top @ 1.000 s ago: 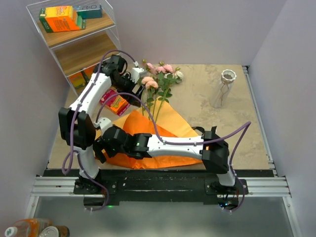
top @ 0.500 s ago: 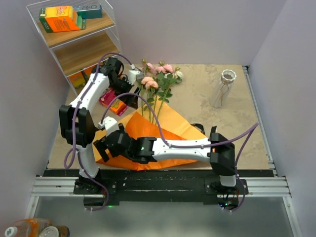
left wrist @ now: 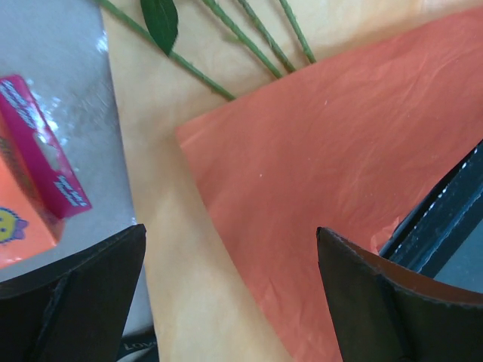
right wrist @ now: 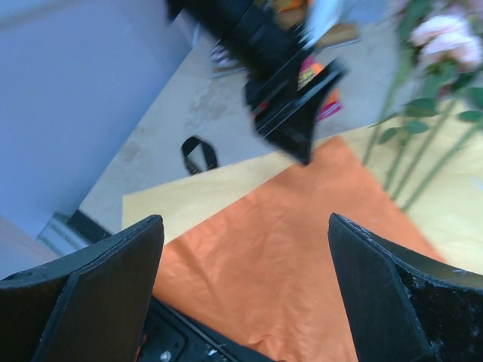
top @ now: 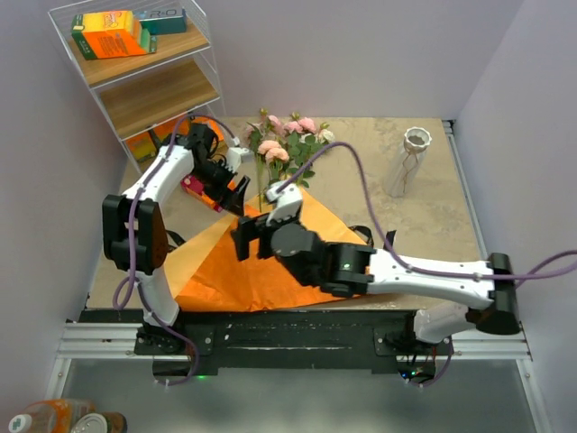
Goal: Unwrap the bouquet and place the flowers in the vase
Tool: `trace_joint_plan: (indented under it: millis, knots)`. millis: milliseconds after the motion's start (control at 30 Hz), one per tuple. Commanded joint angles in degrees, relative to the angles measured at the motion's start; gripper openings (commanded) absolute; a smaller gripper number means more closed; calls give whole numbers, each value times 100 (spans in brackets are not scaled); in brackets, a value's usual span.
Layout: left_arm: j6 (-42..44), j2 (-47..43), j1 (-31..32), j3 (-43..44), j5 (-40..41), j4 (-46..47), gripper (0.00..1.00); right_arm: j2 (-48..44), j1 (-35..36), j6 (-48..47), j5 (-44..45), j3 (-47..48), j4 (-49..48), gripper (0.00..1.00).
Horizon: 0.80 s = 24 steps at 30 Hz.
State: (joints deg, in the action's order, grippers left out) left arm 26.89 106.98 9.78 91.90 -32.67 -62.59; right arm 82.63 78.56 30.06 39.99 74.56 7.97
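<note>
The bouquet is undone: its orange paper (top: 234, 275) lies spread flat on the table, pale yellow on its inner side (left wrist: 166, 241). The flowers (top: 290, 142) lie at the paper's far corner, pink and cream heads toward the back wall, green stems (left wrist: 253, 34) running onto the sheet. The clear vase (top: 404, 164) with a white wavy rim stands upright at the back right. My left gripper (top: 238, 193) hovers open over the sheet's far-left edge, near the stem ends. My right gripper (top: 249, 238) hangs open above the orange paper (right wrist: 302, 249), nothing between its fingers.
A clear shelf unit (top: 149, 86) with boxes stands at the back left. A pink and orange snack packet (left wrist: 34, 173) lies beside the paper's left edge. A black ribbon loop (right wrist: 200, 154) lies on the table left of the sheet. Walls close in on both sides.
My right arm rose from the front left and swung back over the middle of the paper. The sheet now lies spread wider to the left. My left gripper came down toward the paper's far corner.
</note>
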Motion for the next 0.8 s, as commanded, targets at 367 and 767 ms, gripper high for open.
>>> trace_joint_plan:
  millis: [367, 767]
  knots:
    - [281, 200, -11, -664, -415, 573, 82, -2155, -808, 404, 299, -1128, 653, 89]
    - [641, 367, 68, -779, -1136, 397, 65, -2488, -852, 509, 325, -1181, 961, 84]
